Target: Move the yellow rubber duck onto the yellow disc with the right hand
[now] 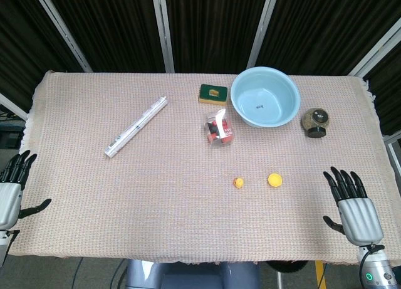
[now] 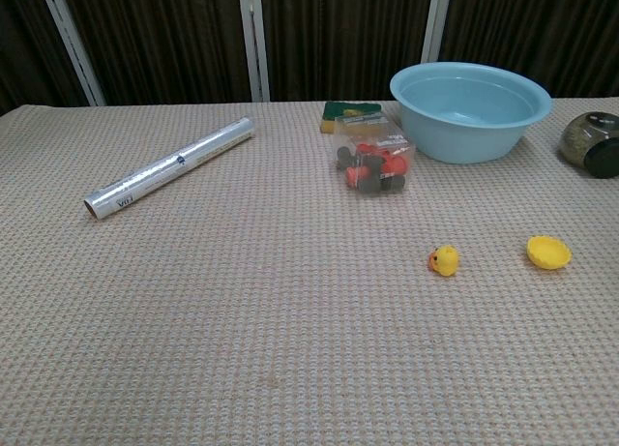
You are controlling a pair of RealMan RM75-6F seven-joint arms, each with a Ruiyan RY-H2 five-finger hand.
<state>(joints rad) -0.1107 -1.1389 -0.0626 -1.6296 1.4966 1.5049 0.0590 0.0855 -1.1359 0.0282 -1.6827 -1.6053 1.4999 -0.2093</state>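
Dark curtains are hanging behind the table (image 1: 94, 195). My right hand (image 1: 352, 204) is resting released, fingers spread, holding nothing. The duck (image 1: 239, 182) is sitting ahead and left of it, near the disc (image 1: 274, 179) but apart. Everything is remaining: reaching, grasping, placing.

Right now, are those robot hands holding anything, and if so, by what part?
Nothing is held. The left hand and right hand rest open at the table edge; the yellow rubber duck sits untouched.

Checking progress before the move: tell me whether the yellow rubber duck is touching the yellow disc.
Apart. The chest view shows bare tablecloth between the yellow rubber duck and the yellow disc; the head view shows the same gap.
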